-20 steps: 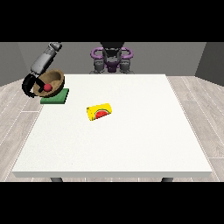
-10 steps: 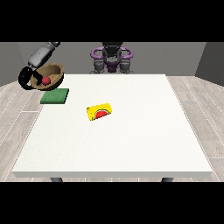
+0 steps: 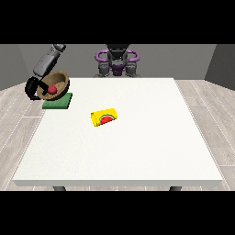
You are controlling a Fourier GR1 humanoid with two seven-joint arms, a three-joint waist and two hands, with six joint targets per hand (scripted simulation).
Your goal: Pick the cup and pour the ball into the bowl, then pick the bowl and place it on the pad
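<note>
A brown wooden bowl (image 3: pixel 60 81) hangs tilted over the left end of the green pad (image 3: pixel 59 102), its mouth turned towards the camera. A red ball (image 3: pixel 53 89) lies inside it. The black hand at the view's left (image 3: pixel 33 87) is curled round the bowl's left rim, with its grey forearm rising behind. I cannot tell whether the bowl's lower edge touches the pad. The yellow cup (image 3: pixel 104 117), printed with a watermelon slice, lies on its side near the table's middle. The other hand does not show.
The white table (image 3: pixel 137 151) stretches wide to the right and front of the cup. The pad sits at the table's far left corner, close to the edge. The robot's torso (image 3: pixel 117 62) stands behind the far edge.
The hand lifted the bowl up and to the left off the pad, then brought it back right and lower over the pad. The cup has not moved.
</note>
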